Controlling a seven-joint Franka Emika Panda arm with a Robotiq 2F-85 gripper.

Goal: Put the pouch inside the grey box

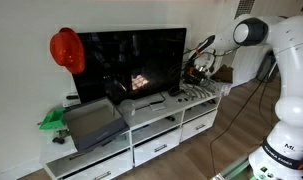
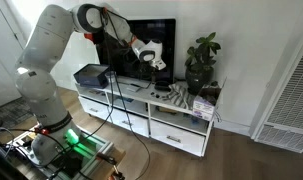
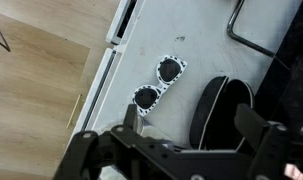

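Note:
In the wrist view the pouch (image 3: 223, 108) is a dark oval soft case with a thin white edge line, lying on the white cabinet top (image 3: 121, 60). My gripper (image 3: 191, 120) is open, hovering well above the cabinet top with the pouch off toward the right finger, and holding nothing. In both exterior views the gripper (image 1: 198, 68) (image 2: 154, 62) hangs over the cabinet's end near the plant. The grey box (image 1: 95, 122) (image 2: 91, 74) is a wide, shallow, dark box at the far end of the cabinet, in front of the TV's left end.
Black-and-white sunglasses (image 3: 157, 83) lie just beside the pouch. A TV (image 1: 131, 62) stands on the cabinet, with a pale grey flat unit (image 1: 141, 105) before it. A green object (image 1: 53, 120) and a red hat (image 1: 66, 50) are near the box. A potted plant (image 2: 201, 60) stands near the gripper.

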